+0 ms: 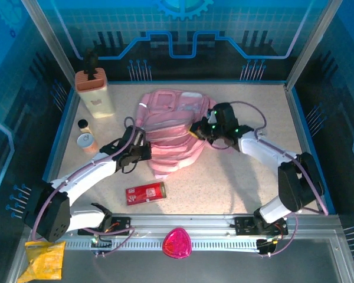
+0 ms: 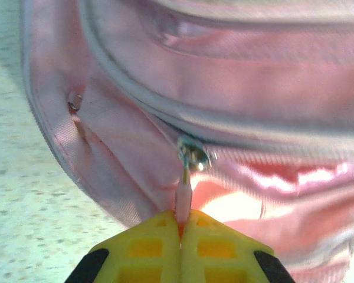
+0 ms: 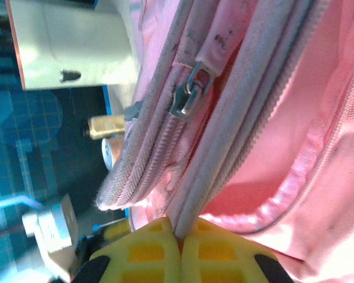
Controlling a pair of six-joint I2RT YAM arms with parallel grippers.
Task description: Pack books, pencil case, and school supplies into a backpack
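Observation:
The pink backpack (image 1: 171, 127) lies in the middle of the table. My left gripper (image 1: 146, 150) is at its left side, shut on the pink zip pull (image 2: 183, 194) just below the metal slider (image 2: 193, 158); its yellow fingertips (image 2: 153, 236) meet around the pull. From the right, my right gripper (image 1: 196, 130) is shut on the backpack's pale zip edge (image 3: 192, 203), holding that edge up off the pink lining (image 3: 295, 194). A second zip slider (image 3: 189, 91) hangs above it. The red pencil case (image 1: 146, 193) lies flat near the front edge. The books and school supplies are out of view.
A tall beige box with a black top (image 1: 94, 91) stands at the back left, with two small jars (image 1: 85, 140) in front of it. A pink object (image 1: 177, 242) sits on the front rail and a yellow packet (image 1: 44, 259) lies outside at the bottom left.

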